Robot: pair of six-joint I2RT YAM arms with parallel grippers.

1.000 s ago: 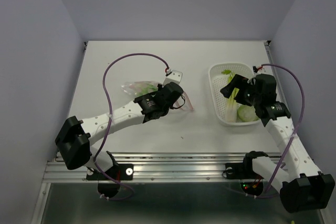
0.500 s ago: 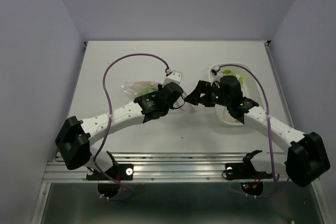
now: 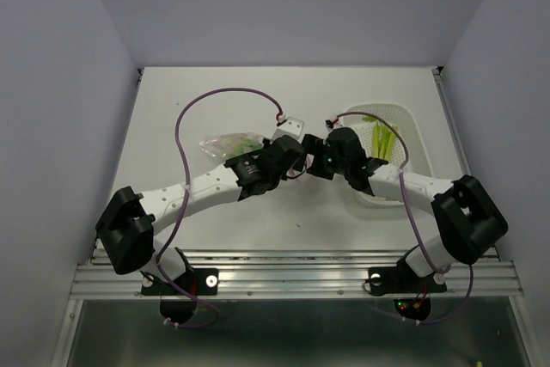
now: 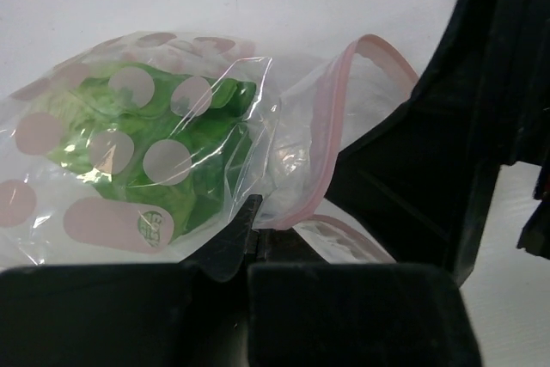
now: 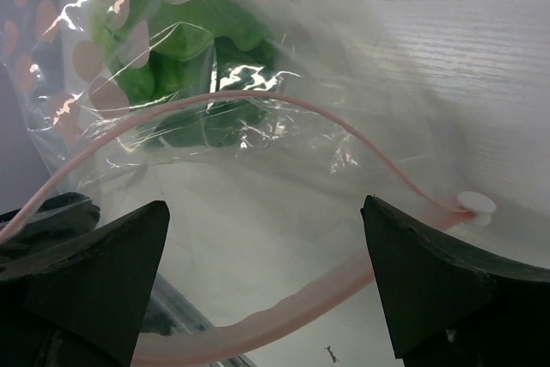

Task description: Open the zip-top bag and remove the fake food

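Nearest the arm bases, the left gripper (image 4: 252,231) is clamped tight on the zip-top bag (image 4: 172,135). Its jaws are closed on a fold of clear film right at the bag's mouth, just under the pink zip strip (image 4: 322,126). Directly across that mouth sits the right gripper (image 5: 263,204), jaws spread wide and holding nothing, with the two lips of the strip looping apart in front of it. So the bag looks open.

Deeper inside the bag is the fake food, a bright green leafy piece (image 5: 172,49) bunched toward the closed end. The bag itself lies on the white table (image 3: 215,92) to the left of the two wrists, its closed end pointing off to the left arm's side.

On handling, this film looks thin, crinkly and slick, so I'd judge it will buckle and slide rather than hold any shape. The stiffer zip strip is the sensible place to pinch, which is about where the left jaws are. The leafy piece looks light and springy. My read is that the open jaws should go in through the mouth and close on its nearest ruffled edge, taking care not to catch the film with it.

Beyond the bag, on its right, the white tray (image 3: 411,122) has yellow-green stalks (image 3: 383,137) lying in it.
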